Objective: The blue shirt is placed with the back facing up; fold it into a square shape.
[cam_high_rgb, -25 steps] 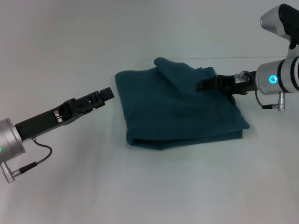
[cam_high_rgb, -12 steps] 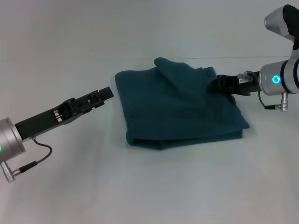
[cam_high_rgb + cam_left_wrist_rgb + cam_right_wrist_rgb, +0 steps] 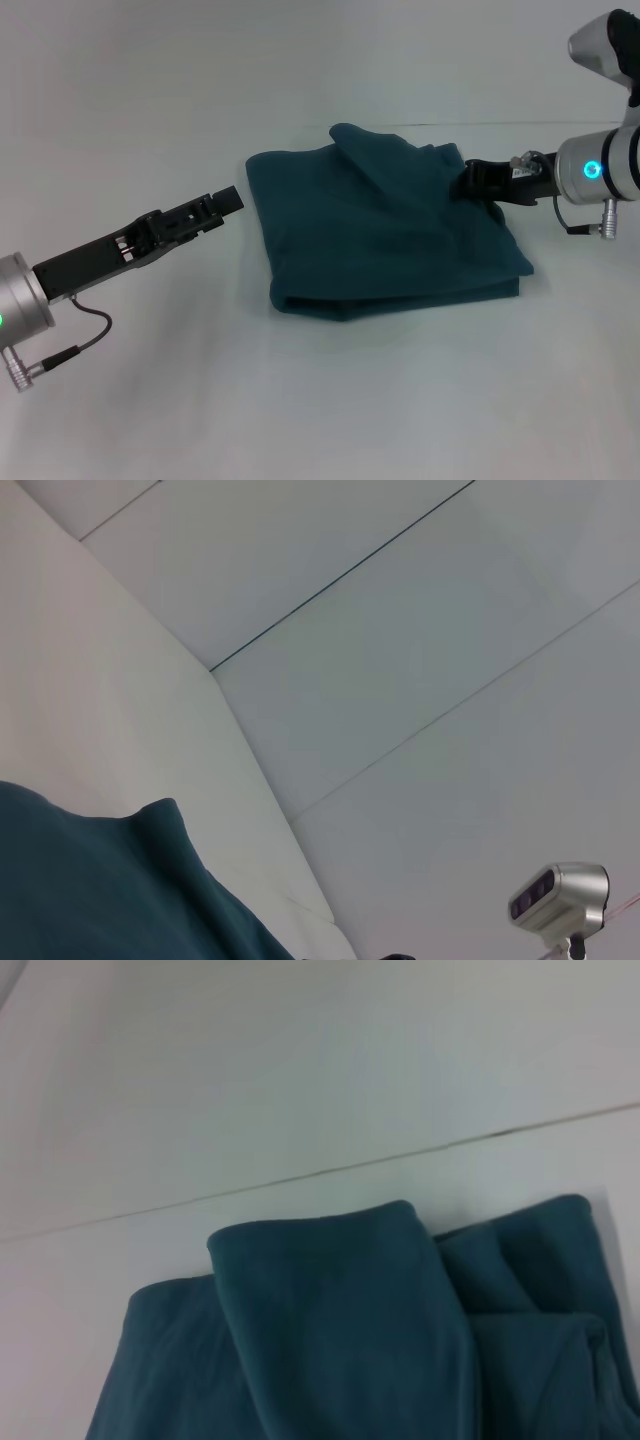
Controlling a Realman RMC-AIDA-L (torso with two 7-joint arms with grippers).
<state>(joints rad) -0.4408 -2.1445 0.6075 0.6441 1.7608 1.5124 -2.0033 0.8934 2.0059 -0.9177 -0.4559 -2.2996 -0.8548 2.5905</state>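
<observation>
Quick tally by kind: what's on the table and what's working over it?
Blue shirt: 1, folded, lying on the table
Grippers: 2, the left gripper just off the shirt's left edge, the right gripper at the shirt's far right corner
Total: 3

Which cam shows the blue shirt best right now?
Head view: the whole folded blue shirt lies on the table, between both grippers. The right wrist view shows only its far edge and a raised fold; the left wrist view catches just one corner.
</observation>
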